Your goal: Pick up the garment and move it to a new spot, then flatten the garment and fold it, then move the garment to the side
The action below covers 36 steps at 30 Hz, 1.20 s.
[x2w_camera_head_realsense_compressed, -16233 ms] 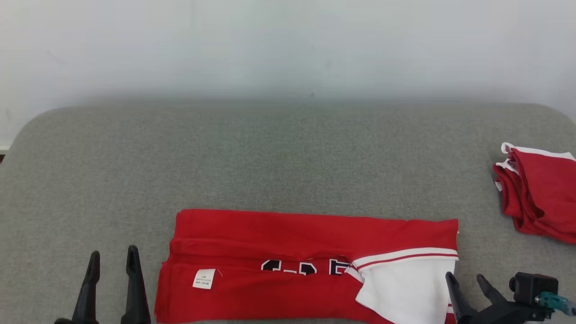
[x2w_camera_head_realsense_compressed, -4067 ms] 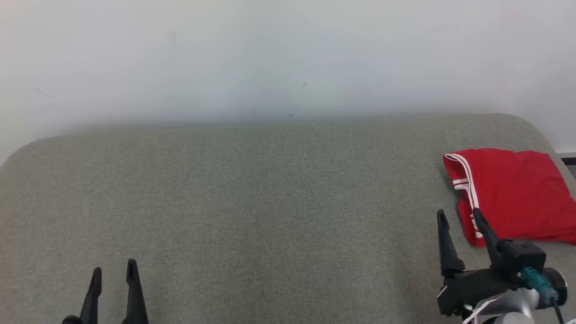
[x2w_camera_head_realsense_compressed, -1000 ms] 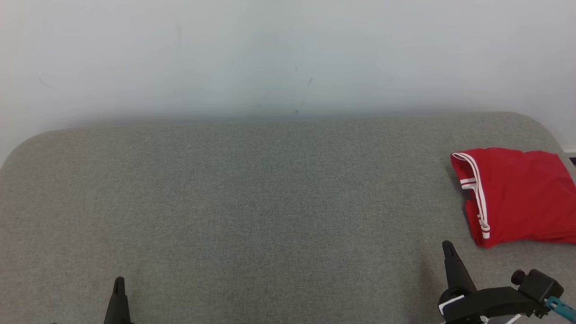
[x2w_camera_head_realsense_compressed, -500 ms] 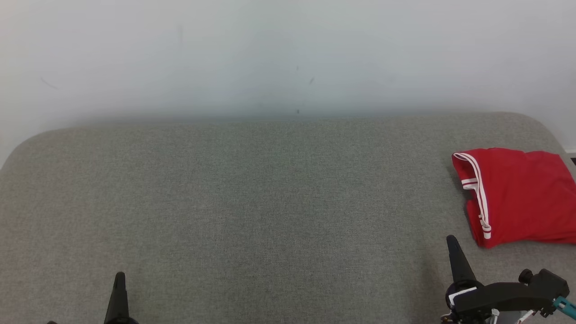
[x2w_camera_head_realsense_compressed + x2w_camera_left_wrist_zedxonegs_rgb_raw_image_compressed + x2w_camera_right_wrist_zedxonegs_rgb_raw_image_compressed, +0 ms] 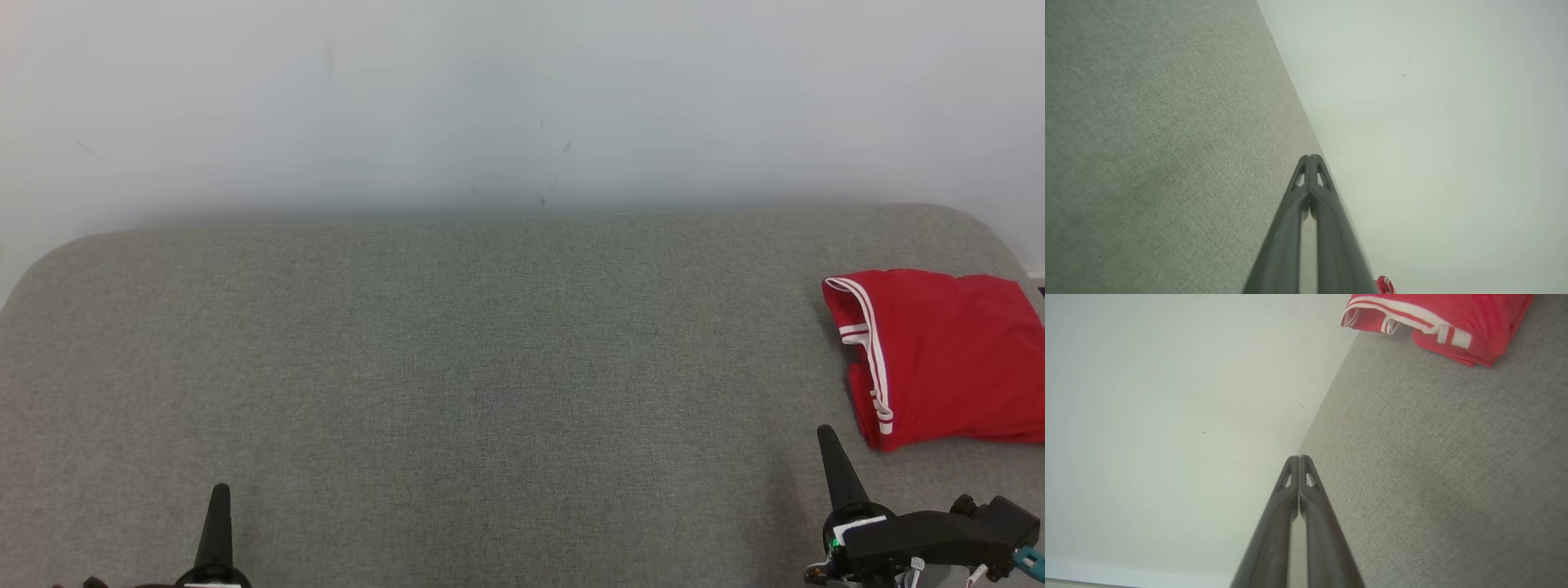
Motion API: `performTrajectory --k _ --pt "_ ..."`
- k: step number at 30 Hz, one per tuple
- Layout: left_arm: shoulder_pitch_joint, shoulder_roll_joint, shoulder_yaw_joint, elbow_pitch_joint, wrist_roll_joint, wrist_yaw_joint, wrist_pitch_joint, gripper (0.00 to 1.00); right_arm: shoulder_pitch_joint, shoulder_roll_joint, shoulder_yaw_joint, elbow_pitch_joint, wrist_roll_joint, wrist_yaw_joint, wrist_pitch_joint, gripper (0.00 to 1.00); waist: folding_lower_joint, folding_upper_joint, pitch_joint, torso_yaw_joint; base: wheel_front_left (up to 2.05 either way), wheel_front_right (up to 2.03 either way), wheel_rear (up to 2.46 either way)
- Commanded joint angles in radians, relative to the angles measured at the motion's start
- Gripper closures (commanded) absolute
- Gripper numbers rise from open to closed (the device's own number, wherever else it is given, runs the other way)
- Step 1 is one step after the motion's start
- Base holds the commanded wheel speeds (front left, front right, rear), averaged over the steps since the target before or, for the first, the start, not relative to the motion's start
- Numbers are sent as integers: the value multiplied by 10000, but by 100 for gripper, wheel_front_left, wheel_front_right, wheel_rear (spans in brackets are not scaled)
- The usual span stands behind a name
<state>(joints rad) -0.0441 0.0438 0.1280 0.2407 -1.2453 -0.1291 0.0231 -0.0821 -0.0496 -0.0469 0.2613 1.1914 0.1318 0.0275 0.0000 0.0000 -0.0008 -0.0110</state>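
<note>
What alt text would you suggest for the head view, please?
A folded red garment with white trim lies at the right edge of a grey padded surface. The left gripper and right gripper, both shut, point up from the bottom edge.

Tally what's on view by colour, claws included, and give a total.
Red: 1, folded red fabric garment bundle with white stripes.
Black: 2, left claw and right claw, both shut.
Grey: 1, grey woven fabric surface under them.
Total: 4.

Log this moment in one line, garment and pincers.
garment: folded, at right on grey surface | left pincer: shut, empty | right pincer: shut, empty, apart from garment
</note>
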Motion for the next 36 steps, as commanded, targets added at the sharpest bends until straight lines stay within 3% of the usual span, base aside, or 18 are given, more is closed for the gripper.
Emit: performTrajectory --k 1,36 --pt "-216 69 20 -58 -205 -16 52 100 -195 -8 -31 -113 196 -12 47 100 0 0 0 2 0 0 0" --pt "-538 84 103 -6 -2703 -24 840 100 -268 -9 -316 -155 3106 -18 523 100 0 0 24 74 0 0 0"
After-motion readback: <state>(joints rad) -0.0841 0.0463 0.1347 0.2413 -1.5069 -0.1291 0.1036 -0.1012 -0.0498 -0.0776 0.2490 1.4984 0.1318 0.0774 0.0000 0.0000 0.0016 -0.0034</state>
